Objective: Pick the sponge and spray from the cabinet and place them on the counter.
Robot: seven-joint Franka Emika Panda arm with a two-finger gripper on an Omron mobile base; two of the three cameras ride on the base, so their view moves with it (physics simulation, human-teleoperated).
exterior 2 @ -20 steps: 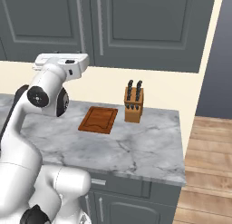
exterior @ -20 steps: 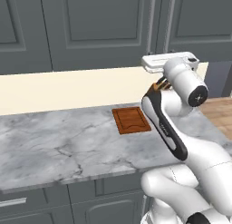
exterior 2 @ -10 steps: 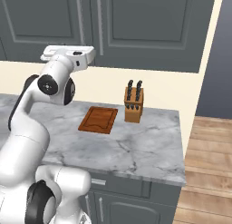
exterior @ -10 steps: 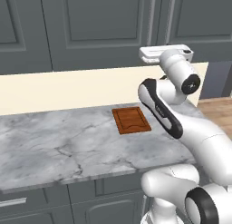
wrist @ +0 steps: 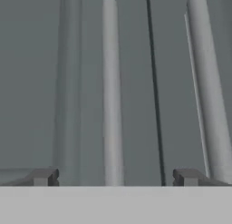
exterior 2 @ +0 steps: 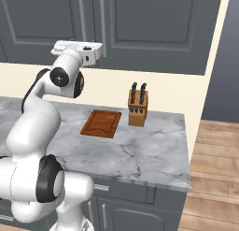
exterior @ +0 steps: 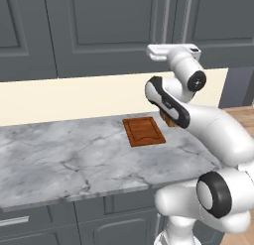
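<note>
The white two-finger gripper (wrist: 113, 177) is raised level with the lower edge of the dark grey panelled upper wall cabinet (exterior: 109, 30), pointing straight at its closed doors. In the hand view its two dark fingertips (wrist: 41, 177) stand wide apart with nothing between them, and the left of the two long vertical silver handles (wrist: 111, 91) falls in the gap between them, while the other handle (wrist: 208, 91) runs just outside the right-hand tip (the dark seam between the doors runs between the two handles). Below the arm, the wide grey-white marble-veined countertop slab (exterior: 59, 159) carries a brown wooden cutting board (exterior 2: 101, 123) and, near it to the right, a wooden knife block with dark handles (exterior 2: 137, 104). Both cabinet doors are shut, so whatever sits inside is hidden.
</note>
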